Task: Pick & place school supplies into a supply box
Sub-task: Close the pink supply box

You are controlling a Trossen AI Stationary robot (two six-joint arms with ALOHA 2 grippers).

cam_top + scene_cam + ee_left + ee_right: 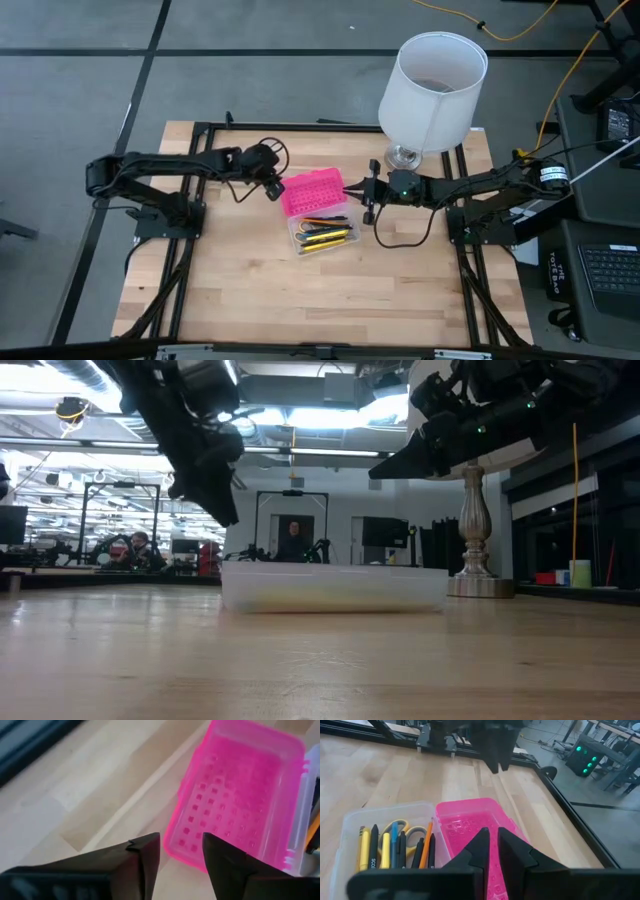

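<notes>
The supply box lies open: its pink textured lid (312,192) (240,795) (470,827) is flat on the table beside the clear base (322,232) (350,827) (335,588). Pens, pencils and yellow-handled scissors (395,847) lie inside the base. My left gripper (275,190) (181,854) is open and hovers over the lid's left end, raised above it in the low view (226,510). My right gripper (358,190) (492,845) is slightly open and hovers over the lid's right end, also raised (378,472).
A lamp with a white shade (432,88) stands on its foot (404,157) (474,520) at the far right of the table, just behind my right arm. Black frame bars (190,260) run along both sides. Bare wood (320,300) lies near the front edge.
</notes>
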